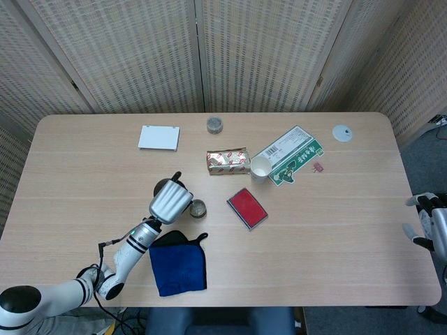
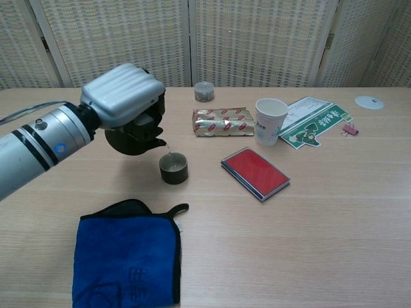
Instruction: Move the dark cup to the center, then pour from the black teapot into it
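Note:
My left hand (image 2: pixel 122 96) (image 1: pixel 170 201) grips the black teapot (image 2: pixel 133 138), lifted and tilted with its spout over the dark cup (image 2: pixel 173 168) (image 1: pixel 198 208). A thin stream runs from the spout into the cup. The cup stands upright on the table, left of the red pad. In the head view the hand hides most of the teapot (image 1: pixel 165 185). My right hand (image 1: pixel 429 225) hangs off the table's right edge, holding nothing, fingers apart.
A blue cloth (image 2: pixel 127 250) lies in front of the cup. A red pad (image 2: pixel 255 172), a foil packet (image 2: pixel 223 122), a white paper cup (image 2: pixel 270 120) and a green-white leaflet (image 2: pixel 311 120) lie to the right. A small jar (image 2: pixel 204 92) and a white card (image 1: pixel 158 137) sit farther back.

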Controlling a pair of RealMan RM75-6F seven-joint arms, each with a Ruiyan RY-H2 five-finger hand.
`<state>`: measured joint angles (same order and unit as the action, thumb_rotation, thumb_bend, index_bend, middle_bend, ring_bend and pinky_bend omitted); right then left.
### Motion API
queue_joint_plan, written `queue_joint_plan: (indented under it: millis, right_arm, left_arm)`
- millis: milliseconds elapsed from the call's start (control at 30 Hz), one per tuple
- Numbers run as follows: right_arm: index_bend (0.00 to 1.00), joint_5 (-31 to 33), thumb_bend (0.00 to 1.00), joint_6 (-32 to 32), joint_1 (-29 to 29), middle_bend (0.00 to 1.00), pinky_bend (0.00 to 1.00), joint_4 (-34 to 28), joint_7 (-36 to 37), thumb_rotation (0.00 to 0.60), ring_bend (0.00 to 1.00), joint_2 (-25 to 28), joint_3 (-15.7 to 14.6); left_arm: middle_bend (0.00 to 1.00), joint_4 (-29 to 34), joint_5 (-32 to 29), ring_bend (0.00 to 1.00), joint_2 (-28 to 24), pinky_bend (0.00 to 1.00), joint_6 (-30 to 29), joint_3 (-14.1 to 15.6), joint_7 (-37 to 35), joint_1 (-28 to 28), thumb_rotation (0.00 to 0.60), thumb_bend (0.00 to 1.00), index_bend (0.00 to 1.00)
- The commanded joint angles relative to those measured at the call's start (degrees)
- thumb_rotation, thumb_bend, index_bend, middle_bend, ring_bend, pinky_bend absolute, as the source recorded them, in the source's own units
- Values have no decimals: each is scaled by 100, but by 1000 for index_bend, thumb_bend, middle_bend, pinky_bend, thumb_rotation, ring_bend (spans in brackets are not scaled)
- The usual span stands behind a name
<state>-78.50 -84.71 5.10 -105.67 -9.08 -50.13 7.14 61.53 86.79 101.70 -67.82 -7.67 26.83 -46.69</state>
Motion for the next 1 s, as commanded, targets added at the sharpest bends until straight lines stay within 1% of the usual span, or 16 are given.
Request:
queue_joint_plan:
  millis: [33,1000]
  right_arm:
    - [439,0,192,0,1,401,369,5,-2,600,324,-2,2]
    - [438,-10,192,-15,6,401,370,-6,-35,600,324,6,20]
  left_arm:
    - [1000,-21,18,966,0,324,-1,9,13,-2,599,358,1000]
    - [1000,-254,185,966,34,328,-76,67,13,-4,600,358,1000]
